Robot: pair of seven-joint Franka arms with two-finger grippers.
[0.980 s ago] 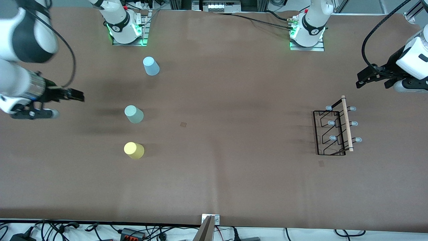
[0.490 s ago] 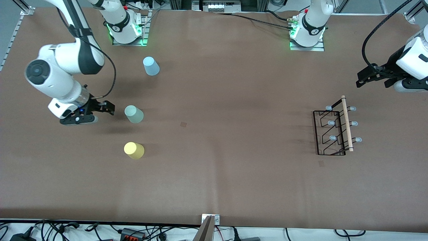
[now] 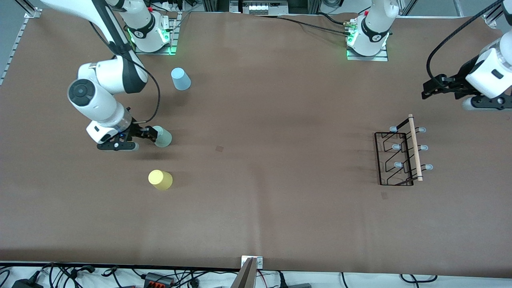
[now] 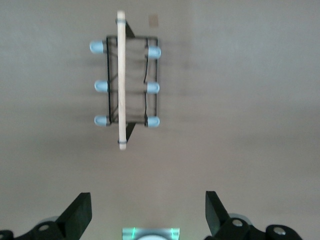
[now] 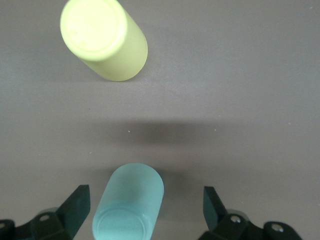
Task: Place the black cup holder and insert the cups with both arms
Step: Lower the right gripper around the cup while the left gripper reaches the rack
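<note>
right tool [image 3: 149, 135] low over the desk [image 3: 272, 208] at the right arm's end, fingers [image 5: 75, 205] spread wide, green cup [image 3: 162, 136] still below them. right wrist view: green cup [image 5: 130, 202] left of the gap's centre, clear space on the right side, neither finger touching it. cup stands upside down, flat base up.

yellow cup [image 3: 160, 179] also upside down, on the desk nearer the front camera than the green one, well apart from it. in the right wrist view it [image 5: 104, 38] shows base up, free of the tool.

blue cup [image 3: 181, 79] upside down too, nearest the right arm's base, farther from the front camera than the green cup. the three cups make a rough line running toward the camera.

holder [image 3: 400, 157] lies on the desk toward the left arm's end, wooden rod [image 3: 415, 147] on top, pale capped pegs out to both sides, three per side. no cup on it.

left tool [image 3: 434, 89] up in the air over the desk at the left arm's end, fingers [image 4: 80, 212] spread, holding nothing. left wrist view looks straight down on the holder [image 4: 127, 85], rod [image 4: 121, 80] lengthwise down the middle, well clear of the fingertips.
</note>
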